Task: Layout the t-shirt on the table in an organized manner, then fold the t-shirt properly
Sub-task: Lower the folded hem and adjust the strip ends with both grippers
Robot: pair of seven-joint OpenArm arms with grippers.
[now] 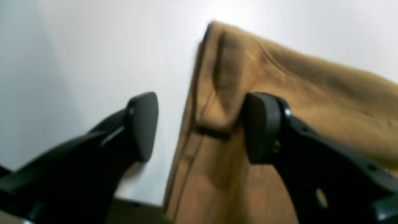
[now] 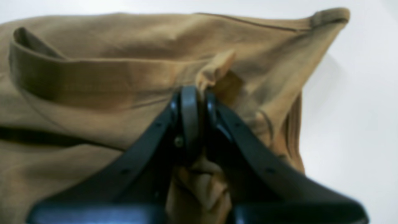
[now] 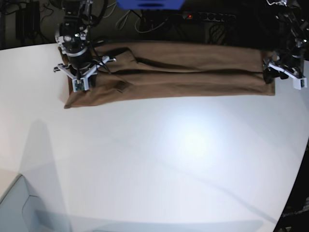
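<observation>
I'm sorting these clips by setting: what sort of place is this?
Probably a robotics lab or test bench, not a home. A large bare white table carries only a brown t-shirt, two robot arms work at its ends, and cables and a power strip trail behind.

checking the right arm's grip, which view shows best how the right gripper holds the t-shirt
The right wrist view: the right gripper is shut, pinching a bunch of the t-shirt. The base view shows that gripper over the shirt's end from afar, its grip hidden. The left wrist view shows only the left gripper, open.
</observation>
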